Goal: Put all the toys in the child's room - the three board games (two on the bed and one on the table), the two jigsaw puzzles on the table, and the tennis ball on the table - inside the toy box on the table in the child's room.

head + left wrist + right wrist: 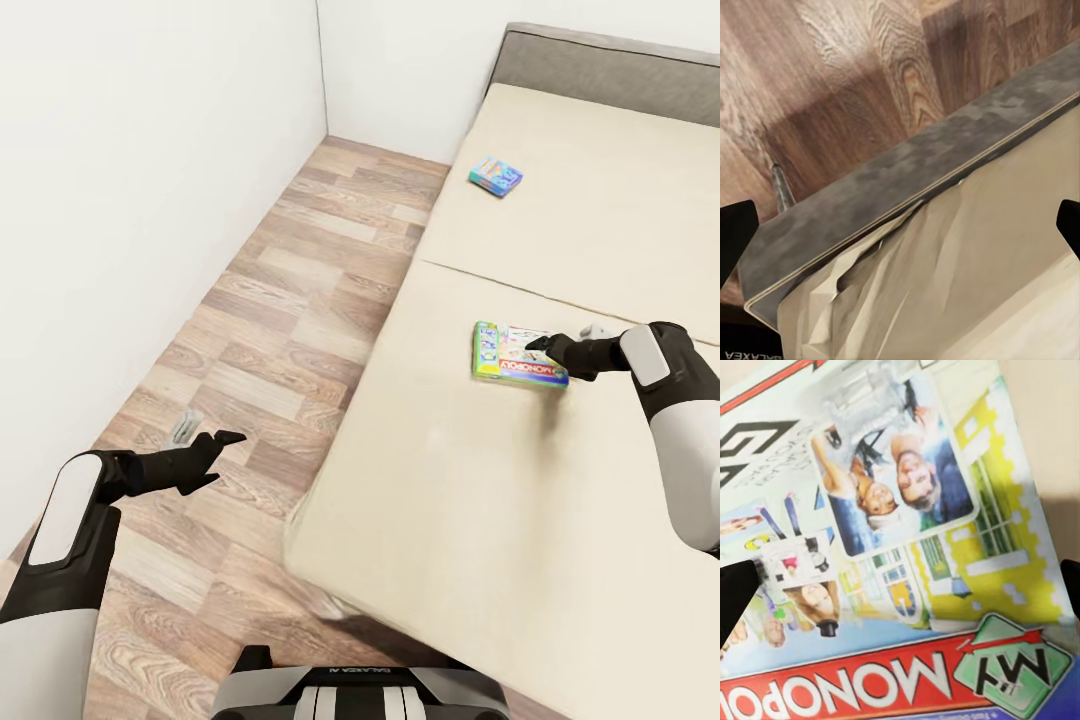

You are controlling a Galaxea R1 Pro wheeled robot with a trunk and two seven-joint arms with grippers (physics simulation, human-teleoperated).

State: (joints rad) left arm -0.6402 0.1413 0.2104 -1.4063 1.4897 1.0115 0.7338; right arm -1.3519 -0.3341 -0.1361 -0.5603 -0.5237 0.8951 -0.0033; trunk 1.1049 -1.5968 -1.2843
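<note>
Your right claw [540, 345] is hanging right over the Monopoly box [515, 356], which lies flat on the bed [480, 520] a bit in from the edge nearest the floor. The wrist view has a fingertip at each side of the frame with the box lid between them, so the fingers look spread apart with nothing in them yet. For this grab I'd go for an edge rather than the middle of the lid: it's a flat box on a soft mattress, so pressing straight down will probably just sink it. Slide one finger under the long side, or nudge it toward the bed's edge so a lip hangs free, then close. Your left claw [215, 450] is out over the wood floor [280, 330] beside the bed, fingers apart too, holding nothing. Count-wise I see two board games on the bed: the Monopoly one and a smaller blue box [496, 176] further up near the headboard [610, 70], well apart from each other.
</note>
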